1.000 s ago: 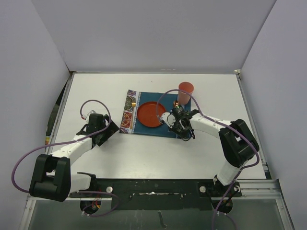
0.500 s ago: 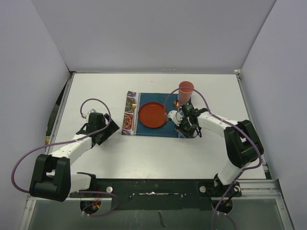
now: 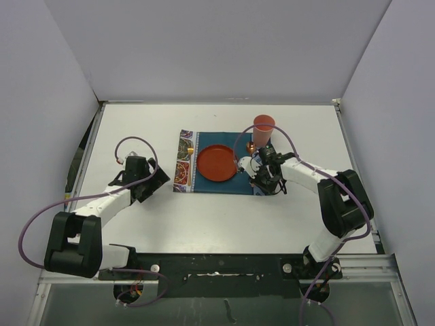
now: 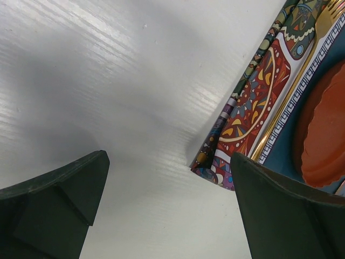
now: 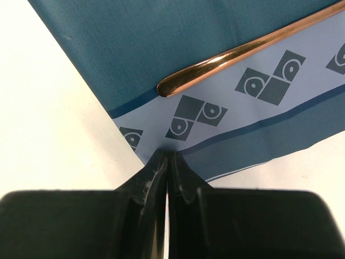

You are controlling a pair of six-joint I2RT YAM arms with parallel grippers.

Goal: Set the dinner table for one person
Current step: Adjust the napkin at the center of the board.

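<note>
Much of the teal rectangular cloth placemat (image 3: pixel 212 187) with patterned ends is covered. In the top view the right arm (image 3: pixel 306 176) lies over its right end, hiding most of a copper-coloured metal utensil (image 5: pixel 245 49). The utensil's rounded handle end shows in the right wrist view, and its bowl in the top view. The right gripper (image 5: pixel 166 157) has its jaws pressed together, tips at the mat's near edge; whether any cloth is nipped between them cannot be told. The left gripper (image 4: pixel 168 216) hangs over bare bench just left of the mat, jaws wide and holding nothing. Its view cuts off a gold metal fork (image 4: pixel 294 91) lying on the patterned end and a round red-orange plate (image 4: pixel 323 135). A tall salmon-pink cup (image 3: pixel 263 130) stands at the mat's far right corner.

The large plain white rectangular bench (image 3: pixel 204 224) with thin metal edging fills the middle of the top view and carries everything. Its surface is glossy with a faint grain. Plain pale grey walls (image 3: pixel 204 47) close it in on three sides.
</note>
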